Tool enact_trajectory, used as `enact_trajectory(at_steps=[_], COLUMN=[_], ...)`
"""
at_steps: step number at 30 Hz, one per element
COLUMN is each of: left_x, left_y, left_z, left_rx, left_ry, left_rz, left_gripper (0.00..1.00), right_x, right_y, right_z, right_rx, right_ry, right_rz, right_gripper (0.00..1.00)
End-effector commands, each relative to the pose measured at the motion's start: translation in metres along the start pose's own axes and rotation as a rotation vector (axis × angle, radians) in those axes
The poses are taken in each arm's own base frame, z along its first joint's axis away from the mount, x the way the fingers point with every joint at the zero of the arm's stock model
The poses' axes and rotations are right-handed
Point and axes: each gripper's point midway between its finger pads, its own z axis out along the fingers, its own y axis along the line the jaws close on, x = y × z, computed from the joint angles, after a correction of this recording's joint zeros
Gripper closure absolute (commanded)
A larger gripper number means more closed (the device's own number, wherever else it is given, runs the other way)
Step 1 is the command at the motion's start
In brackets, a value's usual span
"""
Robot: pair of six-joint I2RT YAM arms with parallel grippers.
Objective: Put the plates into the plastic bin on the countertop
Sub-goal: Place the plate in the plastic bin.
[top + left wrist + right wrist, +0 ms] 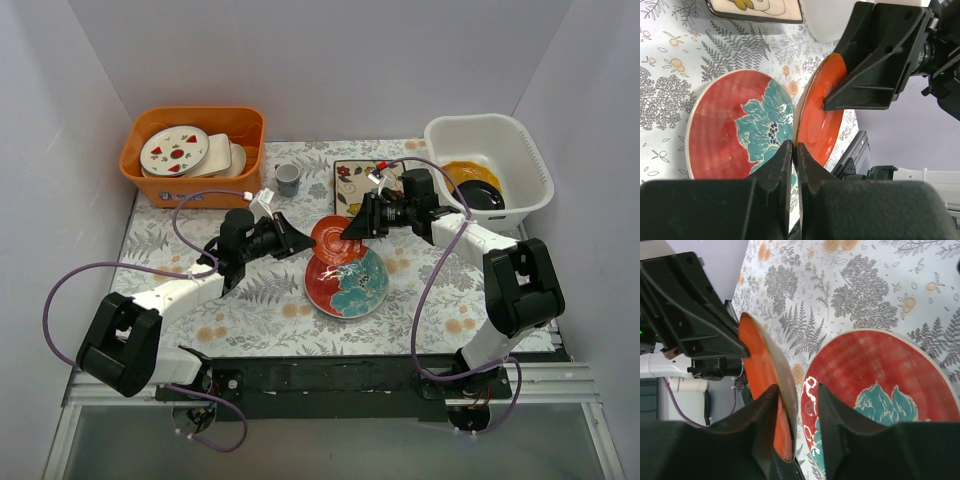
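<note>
Left gripper (792, 146) pinched nearly shut on rim of orange plate (817, 117), held on edge. Right gripper (792, 390) part open, straddling opposite rim, gap on one side. Just below, flat on countertop (250, 300): red-and-teal plate (347, 283). Plastic bin (490, 125) at back right, well apart.

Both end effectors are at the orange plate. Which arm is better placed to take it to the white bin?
Right. The right end effector straddles the rim of the orange plate, and the white bin sits on its side; the left arm would probably have to reach across.
</note>
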Motion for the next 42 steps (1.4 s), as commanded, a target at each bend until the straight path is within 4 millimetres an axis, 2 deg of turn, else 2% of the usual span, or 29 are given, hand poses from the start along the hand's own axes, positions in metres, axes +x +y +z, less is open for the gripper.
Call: enact_trajectory(at_steps=[1,4,17,25,28,29,31,32,35,39,41,42], left_x=[-0.015,-0.014,-0.012,-0.010,-0.009,-0.009,-0.008,-0.007,-0.005,-0.004,-0.004,-0.004], left_y=[-0.025,-0.023,-0.018,-0.017,-0.016,-0.017,-0.017,-0.017,-0.018,-0.018,-0.018,-0.018], left_z=[-0.010,-0.010,-0.009,-0.007,-0.006,-0.005,-0.005,-0.004,-0.004,-0.004,-0.004,-0.004], left_rx=[0.086,0.079,0.063,0.064,0.068,0.072,0.080,0.082,0.093,0.095,0.093,0.093], left_ry=[-0.050,-0.048,-0.042,-0.025,-0.014,-0.014,-0.005,0.000,0.011,0.015,0.014,0.014], left_rz=[0.037,0.034,0.049,0.059,0.061,0.064,0.062,0.062,0.066,0.070,0.073,0.074], left_gripper=[1.00,1.00,0.98,0.82,0.73,0.66,0.58,0.51,0.37,0.09,0.02,0.02], right_x=[-0.004,-0.003,-0.006,-0.005,-0.007,-0.007,-0.007,-0.007,-0.008,-0.010,-0.013,-0.013], right_y=[0.009,0.010,0.013,0.013,0.014,0.014,0.014,0.013,0.014,0.014,0.015,0.015], right_z=[0.004,0.005,0.004,0.005,0.004,0.005,0.005,0.006,0.006,0.006,0.006,0.006], right_rx=[-0.063,-0.076,-0.077,-0.078,-0.080,-0.080,-0.080,-0.080,-0.080,-0.082,-0.081,-0.081], right_ry=[0.001,0.003,-0.006,-0.005,-0.007,-0.005,-0.005,-0.005,-0.005,-0.008,-0.012,-0.010], right_rz=[-0.024,-0.017,-0.027,-0.026,-0.029,-0.027,-0.027,-0.027,-0.029,-0.032,-0.037,-0.038], right_gripper=[0.71,0.98,0.99,0.99,0.99,0.99,0.99,0.99,0.99,0.99,0.99,0.99])
